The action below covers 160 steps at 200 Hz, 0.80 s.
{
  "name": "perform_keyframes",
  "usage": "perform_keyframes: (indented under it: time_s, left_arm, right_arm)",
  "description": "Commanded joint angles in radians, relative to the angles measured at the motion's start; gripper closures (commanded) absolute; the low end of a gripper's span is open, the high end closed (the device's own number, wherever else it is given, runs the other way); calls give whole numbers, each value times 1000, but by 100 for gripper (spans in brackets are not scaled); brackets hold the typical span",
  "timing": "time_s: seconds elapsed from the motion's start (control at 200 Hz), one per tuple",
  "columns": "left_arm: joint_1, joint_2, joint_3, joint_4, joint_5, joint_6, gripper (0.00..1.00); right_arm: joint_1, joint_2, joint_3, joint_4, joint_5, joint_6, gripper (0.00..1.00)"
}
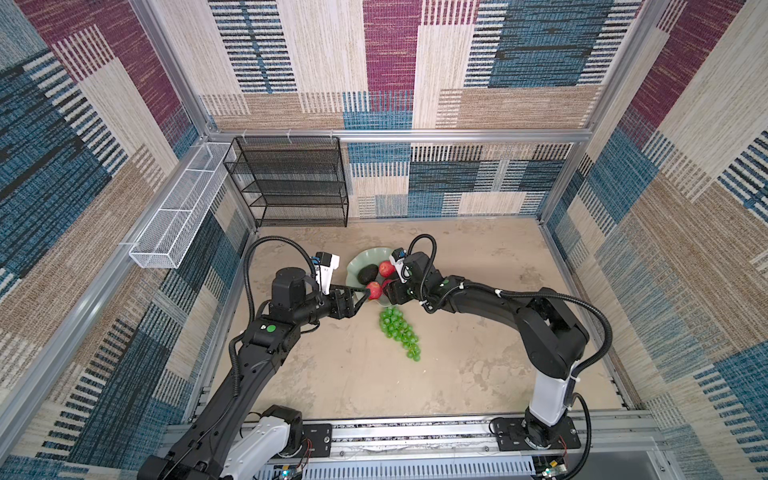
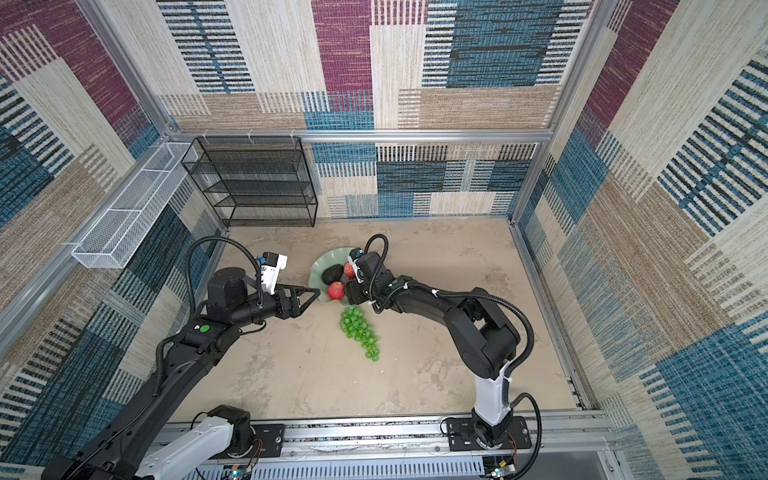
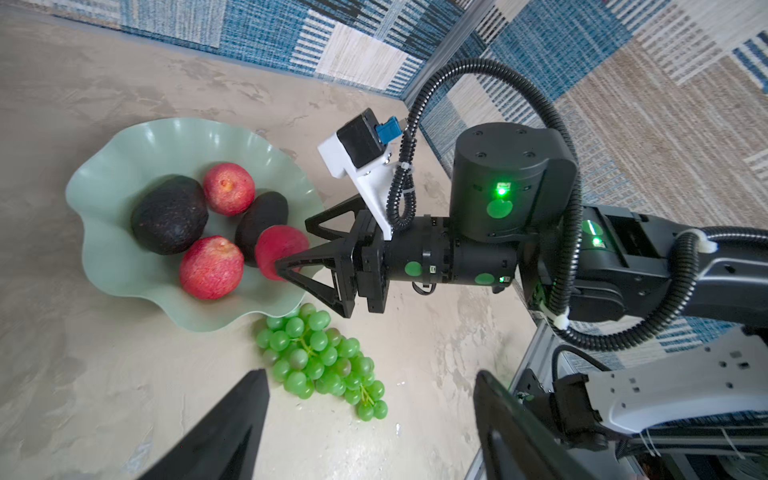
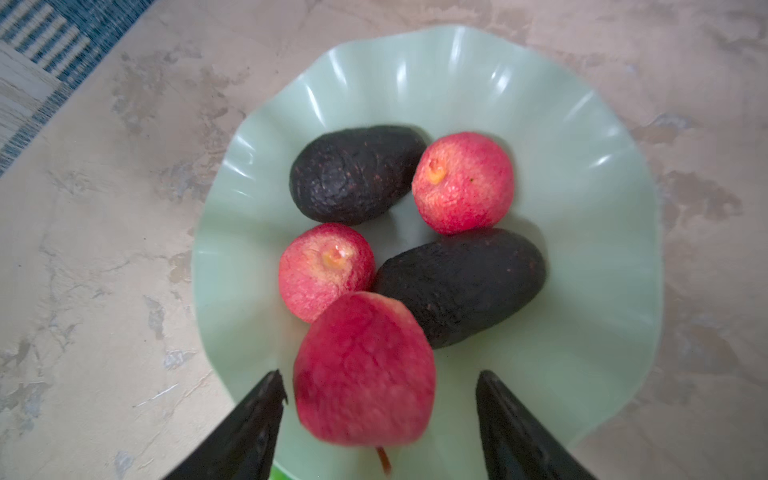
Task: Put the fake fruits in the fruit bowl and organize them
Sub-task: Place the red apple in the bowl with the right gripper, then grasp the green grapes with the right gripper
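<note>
Right gripper (image 4: 380, 376) jaws open, flanking one red apple (image 4: 361, 353) over fruit bowl (image 4: 582, 199) (grapes (image 1: 398, 332) lie outside); left gripper (image 3: 370, 374) jaws open, empty

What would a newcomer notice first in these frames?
The mint bowl sits mid-table, holding two avocados and two apples. A third apple, blurred, hangs between the spread fingers of the right end effector, over the bowl's edge. Bright green grapes lie on the table just outside the bowl.
</note>
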Motion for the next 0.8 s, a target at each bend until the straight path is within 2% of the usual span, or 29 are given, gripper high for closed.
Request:
perform_keyframes:
  time_s: [0.0,0.275,0.396,0.531,0.661,0.796]
  left_arm:
    - [1,7,2,66,93,25,19]
    - [1,23,10,61,89,28,19]
    - [1,24,7,68,72,22,19]
    - [1,20,6,62,72,18,19]
    - [1,4,7,44,69,21,19]
    - [1,-13,5,37,66,26,19]
  right_arm:
    - [2,-68,-53,16,13,17,21]
    - [57,-262,-339,81,-22,51,12]
    - [92,-253,-394,120,-35,62,10]
    - [103,-193,-384,168,-32,70,10]
    - [106,-124,-349,184,-49,68,17]
    - [106,-96,-365,199,-46,73,38]
